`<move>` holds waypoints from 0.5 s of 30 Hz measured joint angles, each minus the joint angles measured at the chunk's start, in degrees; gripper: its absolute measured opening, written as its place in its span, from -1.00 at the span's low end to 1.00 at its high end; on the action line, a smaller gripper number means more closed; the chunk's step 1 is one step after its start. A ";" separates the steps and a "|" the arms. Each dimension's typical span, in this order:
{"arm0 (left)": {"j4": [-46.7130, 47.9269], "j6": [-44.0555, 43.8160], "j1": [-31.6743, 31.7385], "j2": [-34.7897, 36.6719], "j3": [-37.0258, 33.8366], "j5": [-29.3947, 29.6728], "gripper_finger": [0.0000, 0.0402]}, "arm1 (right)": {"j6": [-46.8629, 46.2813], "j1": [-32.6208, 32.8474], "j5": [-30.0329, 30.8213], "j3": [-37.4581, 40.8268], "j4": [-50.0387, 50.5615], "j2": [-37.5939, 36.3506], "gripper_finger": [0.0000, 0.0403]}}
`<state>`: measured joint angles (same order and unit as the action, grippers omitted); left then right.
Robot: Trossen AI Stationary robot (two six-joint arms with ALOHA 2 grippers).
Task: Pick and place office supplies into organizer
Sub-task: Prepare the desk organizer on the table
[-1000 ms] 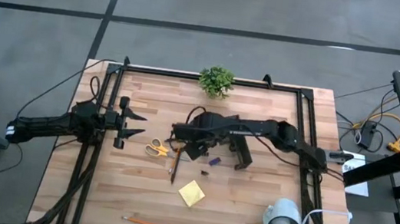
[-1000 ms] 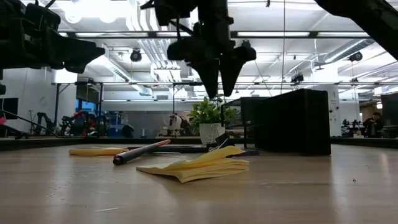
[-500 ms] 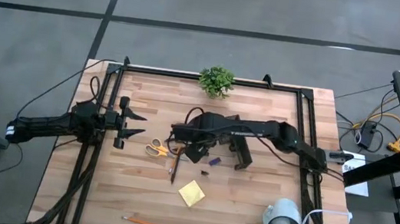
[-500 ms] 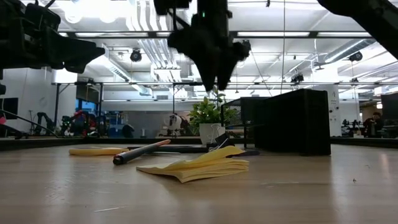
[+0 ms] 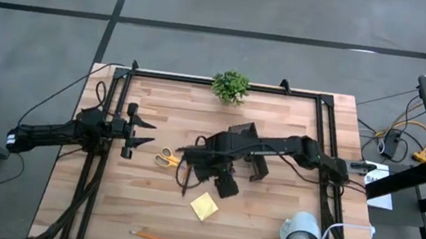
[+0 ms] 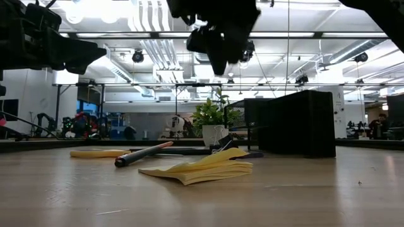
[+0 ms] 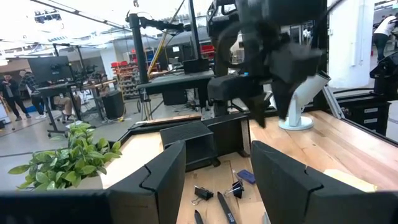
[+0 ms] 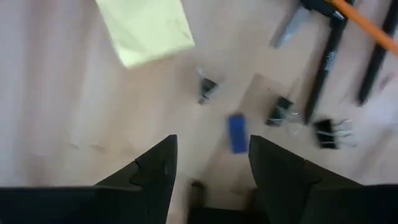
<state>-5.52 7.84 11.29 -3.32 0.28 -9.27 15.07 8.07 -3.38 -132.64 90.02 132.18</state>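
Observation:
My right gripper (image 5: 207,165) hangs open above mid-table, pointing down, with nothing between its fingers (image 8: 211,168). Below it lie a yellow sticky-note pad (image 8: 149,28), a small blue bit (image 8: 236,132), dark binder clips (image 8: 280,112), thin dark pens (image 8: 329,43) and an orange pencil (image 8: 367,25). Yellow-handled scissors (image 5: 165,159) lie flat to the left of it. The black mesh organizer (image 5: 242,132) stands just beyond the arm, partly hidden by it. My left gripper (image 5: 142,131) waits open at the table's left, pointing level toward the organizer (image 7: 193,143).
A green plant (image 5: 231,85) stands at the far edge. A white desk lamp stands at the near right. Another orange pencil (image 5: 154,237) lies by the near edge. Bare wood shows along the near left.
My right gripper has risen and gone toward the table's near edge, rolling about its own downward axis; it stays open over the loose supplies. Nothing on the table has moved.

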 joint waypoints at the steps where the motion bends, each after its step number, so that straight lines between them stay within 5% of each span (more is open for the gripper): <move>1: 0.05 0.00 -0.02 -0.02 0.01 -0.01 -0.17 | 1.85 0.11 1.59 0.42 -0.01 0.02 -0.07; 4: 0.00 0.00 0.00 0.01 0.01 -0.01 -0.17 | -2.11 0.35 3.45 1.58 -0.02 -1.28 -0.09; 9: 0.00 0.00 -0.01 -0.02 0.01 0.02 -0.17 | -32.82 0.49 6.14 3.19 0.05 -5.54 -0.11; 15: 0.00 0.00 -0.01 0.05 0.02 0.01 -0.17 | -51.44 2.62 1.96 8.26 -0.15 -10.51 -0.12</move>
<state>-5.52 7.84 11.28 -3.27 0.30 -9.27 -36.37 10.70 -1.42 -124.38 89.87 121.67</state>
